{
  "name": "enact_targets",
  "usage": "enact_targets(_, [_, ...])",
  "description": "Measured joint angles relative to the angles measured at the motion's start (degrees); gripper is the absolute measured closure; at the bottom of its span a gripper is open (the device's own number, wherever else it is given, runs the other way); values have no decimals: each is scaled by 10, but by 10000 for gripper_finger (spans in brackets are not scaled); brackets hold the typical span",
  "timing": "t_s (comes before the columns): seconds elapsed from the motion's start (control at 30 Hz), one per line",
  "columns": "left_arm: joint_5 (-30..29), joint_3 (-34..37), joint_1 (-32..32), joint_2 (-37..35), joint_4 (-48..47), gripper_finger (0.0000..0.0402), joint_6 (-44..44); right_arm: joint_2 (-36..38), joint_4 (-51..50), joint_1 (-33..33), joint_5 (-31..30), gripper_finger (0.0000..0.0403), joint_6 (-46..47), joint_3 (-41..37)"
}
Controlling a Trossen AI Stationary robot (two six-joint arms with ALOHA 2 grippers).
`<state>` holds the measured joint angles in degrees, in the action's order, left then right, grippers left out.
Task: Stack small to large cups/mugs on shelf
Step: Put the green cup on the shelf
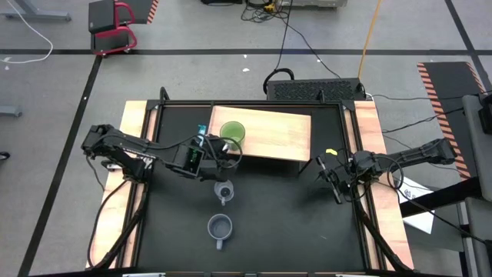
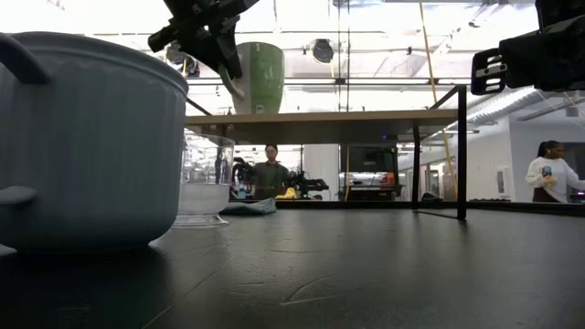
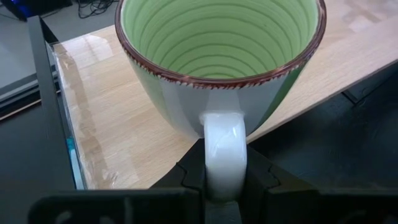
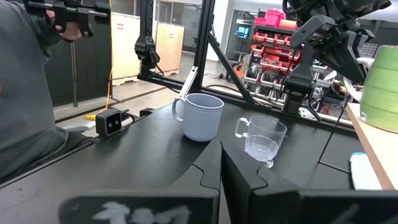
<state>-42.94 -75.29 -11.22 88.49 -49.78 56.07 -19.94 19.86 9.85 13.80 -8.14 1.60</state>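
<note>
The lime-green mug [image 1: 232, 132] stands upright on the left part of the tan shelf [image 1: 277, 135], close to its near edge; in the low view the mug's base [image 2: 259, 108] sits at the board's top. My left gripper [image 3: 224, 180] is shut on its handle. The clear glass cup [image 1: 224, 191] and the grey-blue mug [image 1: 220, 226] stand on the black tabletop in front of the shelf. My right gripper [image 4: 221, 168] waits shut at the table's right side [image 1: 323, 171], holding nothing. My left gripper pinches the green mug's white handle [image 3: 224, 140] between its two fingers [image 3: 186, 177], one on each flat side. The fingers come from the table's left and near side, slanting down. The mug stays upright, its mouth up, over the shelf's near left corner.
The shelf stands on dark legs [image 2: 462, 151] with open room beneath it. Its right half [image 1: 288, 132] is bare wood. A dark metal frame [image 1: 254, 104] borders the table. People [image 2: 548, 178] show in the room beyond the table.
</note>
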Motion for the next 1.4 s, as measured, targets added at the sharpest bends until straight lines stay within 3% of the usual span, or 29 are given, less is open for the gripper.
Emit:
enact_targets(1.03, [4, 0, 0, 0, 1, 347, -9, 0, 0, 0, 0, 403, 2, 0])
enact_targets(1.4, [4, 0, -4, 0, 2, 323, -33, 0, 0, 0, 0, 403, 2, 0])
